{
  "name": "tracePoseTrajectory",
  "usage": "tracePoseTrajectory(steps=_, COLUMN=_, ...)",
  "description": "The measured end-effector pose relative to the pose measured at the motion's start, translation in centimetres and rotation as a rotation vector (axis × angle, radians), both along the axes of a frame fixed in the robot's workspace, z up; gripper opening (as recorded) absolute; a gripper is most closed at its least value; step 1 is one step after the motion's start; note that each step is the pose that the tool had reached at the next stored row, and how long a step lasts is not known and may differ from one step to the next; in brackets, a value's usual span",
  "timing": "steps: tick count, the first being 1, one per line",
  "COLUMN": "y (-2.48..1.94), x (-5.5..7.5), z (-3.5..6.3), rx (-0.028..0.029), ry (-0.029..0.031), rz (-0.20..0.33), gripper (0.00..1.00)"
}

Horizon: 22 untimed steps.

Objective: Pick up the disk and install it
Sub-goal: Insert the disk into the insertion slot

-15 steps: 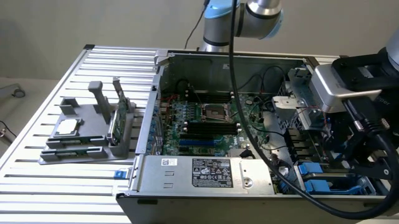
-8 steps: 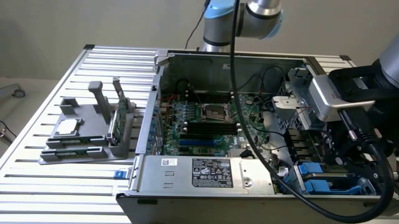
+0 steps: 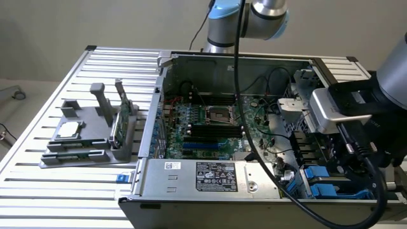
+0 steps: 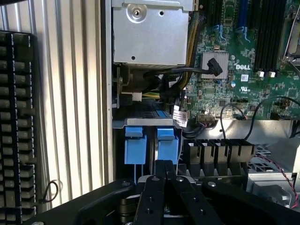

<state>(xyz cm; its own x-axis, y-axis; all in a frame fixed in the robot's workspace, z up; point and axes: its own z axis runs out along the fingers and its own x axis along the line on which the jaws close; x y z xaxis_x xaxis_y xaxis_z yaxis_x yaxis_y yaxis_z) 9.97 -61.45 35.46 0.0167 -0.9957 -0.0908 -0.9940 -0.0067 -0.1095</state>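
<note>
Two blue frames: side by side in the drive bay of the open computer case [image 3: 167, 67]; the disk [image 4: 168, 144], I judge, is the one at the fingertips.
Hand [image 4: 164, 165]: fingers drawn together, tips at the blue frames' edge; whether they pinch anything I cannot tell.
Progress: the disk sits inside the bay, level with its neighbour, so it seems at or near its seat; the hand is not yet clear of it.
Surface [image 3: 64, 191]: slatted metal, carrying the case, a grey holder [image 3: 83, 143] at the exterior view's left, and a keyboard [image 4: 18, 117].
Room: plain pale wall [image 3: 95, 24] behind.
</note>
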Motion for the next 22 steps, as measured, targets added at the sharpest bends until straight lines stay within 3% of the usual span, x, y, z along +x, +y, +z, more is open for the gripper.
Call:
tracePoseTrajectory(steps=11, y=0.00, x=0.0, z=-2.00, rx=0.0029, ry=0.0000, rz=0.000, gripper=0.14)
tracePoseTrajectory(steps=19, y=0.00, x=0.0, z=-2.32, rx=0.0025, ry=-0.0001, rz=0.000, gripper=0.14)
tracePoseTrajectory(steps=22, y=0.00, x=0.2, z=-2.22, rx=0.0047, ry=0.0010, rz=0.000, gripper=0.14)
